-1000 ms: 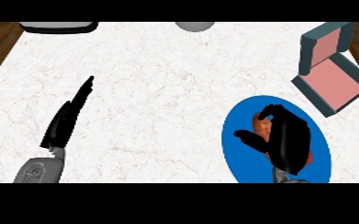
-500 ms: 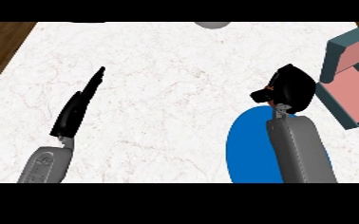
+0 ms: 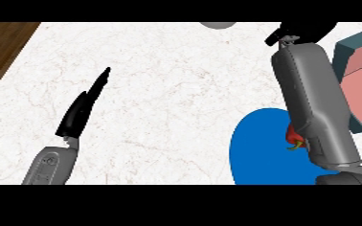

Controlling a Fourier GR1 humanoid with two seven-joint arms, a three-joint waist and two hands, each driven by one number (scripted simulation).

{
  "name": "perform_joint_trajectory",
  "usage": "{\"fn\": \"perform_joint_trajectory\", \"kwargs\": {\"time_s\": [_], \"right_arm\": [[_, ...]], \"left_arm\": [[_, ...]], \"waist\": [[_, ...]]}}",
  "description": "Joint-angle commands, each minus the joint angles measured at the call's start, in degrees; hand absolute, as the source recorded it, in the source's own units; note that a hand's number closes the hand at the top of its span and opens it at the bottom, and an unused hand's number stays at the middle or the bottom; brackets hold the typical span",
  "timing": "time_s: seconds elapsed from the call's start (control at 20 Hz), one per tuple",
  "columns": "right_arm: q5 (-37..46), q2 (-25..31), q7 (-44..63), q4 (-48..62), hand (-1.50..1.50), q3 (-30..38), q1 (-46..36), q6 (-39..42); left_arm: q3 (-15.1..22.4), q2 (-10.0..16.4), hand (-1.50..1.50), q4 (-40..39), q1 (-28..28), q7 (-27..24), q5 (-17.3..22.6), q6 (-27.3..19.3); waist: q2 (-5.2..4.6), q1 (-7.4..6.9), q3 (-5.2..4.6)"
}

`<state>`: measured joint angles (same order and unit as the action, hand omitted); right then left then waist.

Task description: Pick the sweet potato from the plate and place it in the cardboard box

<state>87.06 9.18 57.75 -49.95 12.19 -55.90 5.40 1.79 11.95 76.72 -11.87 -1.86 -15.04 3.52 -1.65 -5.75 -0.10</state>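
Counter (image 3: pixel 163 100): white marble with faint veins. A strip of brown wood (image 3: pixel 13 40) shows past its upper left corner.
Left hand (image 3: pixel 81 107): open, held flat and edge-on with straight fingers pointing away and a little to the right. It is low on the left of the counter, well apart from everything else and holding nothing.
Left forearm (image 3: pixel 50 165): grey, coming in from the lower left.
Right hand (image 3: pixel 308 31): black, at the far right of the counter, just left of the cardboard box's upper corner. The top edge of the view cuts most of it off, so I cannot tell whether it is open or closed, or whether it holds anything.
Right forearm (image 3: pixel 311 100): grey and long, running from the lower right up to the hand. It crosses the plate's right side.
Plate (image 3: pixel 258 148): blue and round, at the lower right, partly covered by the forearm.
Sweet potato: cannot be placed for certain. The small red piece (image 3: pixel 292 135) with a yellowish tip is a red pepper, lying on the plate against the forearm's left edge and mostly hidden.
Cardboard box (image 3: pixel 352 81): at the right edge, with a dark teal-grey outer wall and a salmon-pink inside (only partly in view).
Grey rounded object (image 3: pixel 218 24): at the counter's far edge, cut off at the top.
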Motion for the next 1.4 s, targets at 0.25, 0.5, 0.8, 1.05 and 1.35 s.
{"fn": "perform_joint_trajectory", "kwargs": {"time_s": [0.25, 0.5, 0.8, 1.05, 1.35], "right_arm": [[8.8, 2.8, 14.5, 13.8, 1.5, 1.8, -18.5, 2.5], [10.9, 7.1, 14.9, 15.1, 1.5, 4.2, -21.0, 2.5], [13.0, 9.2, 15.5, 14.3, 1.5, 6.3, -18.3, -0.9], [12.2, 11.8, 12.7, 13.5, 1.5, 9.4, -13.3, -0.2], [8.6, 14.3, 10.5, 10.7, 1.5, 14.7, -8.8, 1.7]], "left_arm": [[-1.1, 0.2, 0.0, -1.6, -0.5, -0.2, 0.0, -0.4], [-0.7, -1.0, 0.0, -1.3, 1.4, -0.7, -1.0, -2.3], [-3.5, 1.8, 0.0, 0.2, 2.6, 0.5, 1.5, 0.4], [-2.6, 0.5, 0.0, -1.4, 3.6, -2.4, -0.8, -2.2], [-3.2, 1.2, 0.0, 1.0, 5.3, -0.9, 0.2, -0.8]], "waist": [[0.5, 1.9, -0.01], [1.1, 3.72, 0.03], [1.42, 4.72, 0.09], [1.57, 5.71, 0.09], [1.87, 5.84, 0.11]]}}
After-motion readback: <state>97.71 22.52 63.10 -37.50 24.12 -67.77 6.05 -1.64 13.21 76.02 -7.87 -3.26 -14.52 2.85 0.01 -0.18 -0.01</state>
